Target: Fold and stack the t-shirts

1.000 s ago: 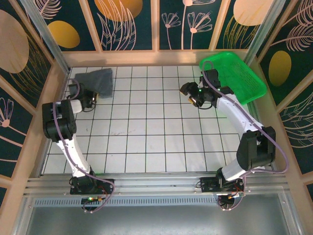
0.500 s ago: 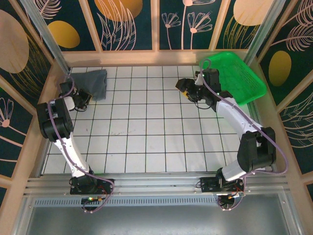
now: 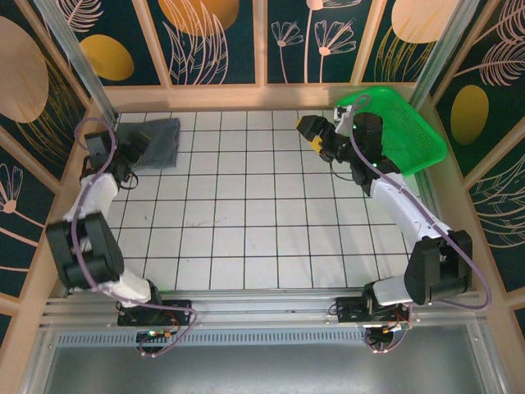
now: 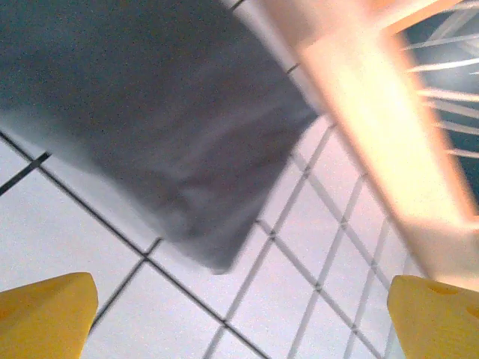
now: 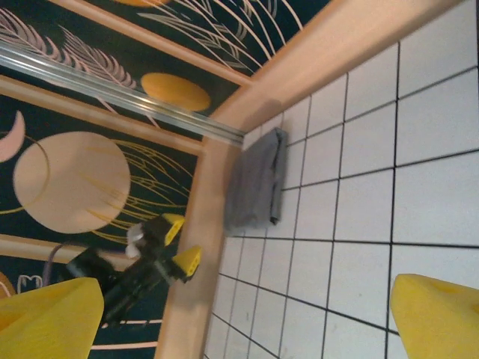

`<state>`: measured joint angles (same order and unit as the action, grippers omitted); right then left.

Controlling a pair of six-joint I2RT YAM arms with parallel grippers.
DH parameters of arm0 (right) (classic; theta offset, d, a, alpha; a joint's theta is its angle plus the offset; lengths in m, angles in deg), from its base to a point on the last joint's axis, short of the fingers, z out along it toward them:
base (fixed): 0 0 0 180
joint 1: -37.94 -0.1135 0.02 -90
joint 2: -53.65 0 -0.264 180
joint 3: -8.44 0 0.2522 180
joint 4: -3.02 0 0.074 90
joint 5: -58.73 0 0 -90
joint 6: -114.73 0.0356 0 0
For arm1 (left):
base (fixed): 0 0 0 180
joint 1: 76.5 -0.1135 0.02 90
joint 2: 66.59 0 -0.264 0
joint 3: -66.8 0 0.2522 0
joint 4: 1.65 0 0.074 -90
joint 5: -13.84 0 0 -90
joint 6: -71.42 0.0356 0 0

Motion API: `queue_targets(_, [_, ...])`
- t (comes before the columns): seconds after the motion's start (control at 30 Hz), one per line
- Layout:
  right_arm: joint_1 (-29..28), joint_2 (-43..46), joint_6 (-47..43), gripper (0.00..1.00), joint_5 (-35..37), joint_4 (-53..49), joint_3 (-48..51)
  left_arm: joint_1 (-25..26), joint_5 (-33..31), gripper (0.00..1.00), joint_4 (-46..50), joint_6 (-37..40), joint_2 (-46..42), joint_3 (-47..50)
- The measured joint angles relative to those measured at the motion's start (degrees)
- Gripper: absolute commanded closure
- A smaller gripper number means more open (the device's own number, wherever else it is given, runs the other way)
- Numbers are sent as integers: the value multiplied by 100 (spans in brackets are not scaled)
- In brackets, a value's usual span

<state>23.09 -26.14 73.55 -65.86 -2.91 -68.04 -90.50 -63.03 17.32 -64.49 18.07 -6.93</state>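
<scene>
A dark slate-grey t-shirt point(image 3: 152, 139) lies folded flat in the far left corner of the white tiled floor. It is also in the left wrist view point(image 4: 150, 112) and the right wrist view point(image 5: 258, 183). My left gripper point(image 3: 131, 149) hovers just off the shirt's near left edge. It is open point(image 4: 239, 325), its yellow fingertips point(image 4: 45, 314) wide apart over bare tile, holding nothing. My right gripper point(image 3: 308, 134) hangs in the air at the far right, beside the basket. It is open point(image 5: 239, 321) and holds nothing.
A bright green plastic basket point(image 3: 408, 131) sits tilted in the far right corner, behind the right arm. Wooden rails point(image 3: 262, 97) and patterned panels wall in the floor on three sides. The tiled floor point(image 3: 246, 213) stretches between the two arms.
The shirt has shifted slightly to the left in the corner. The left arm has swung out to the left wall. The right gripper has moved toward the back.
</scene>
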Motion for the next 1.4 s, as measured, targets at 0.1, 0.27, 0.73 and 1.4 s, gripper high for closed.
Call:
queue_targets(0.1, [103,144,-4,1,162,-26,26,538,-560,1,90,-219,-964,188])
queue_targets(0.27, [205,688,-619,1,1488,-1064,-216,1163,-1937,1,210,-435,-2225,833])
queue_targets(0.73, [415,2225,-4264,1,5499,1117,4520,1344,-3357,1,-2951,2247,-3097,4809])
queue_targets(1.4, [1451,-778,-4839,1,4232,5965,5125,1344,-2889,1,-7676,3569,146,5038])
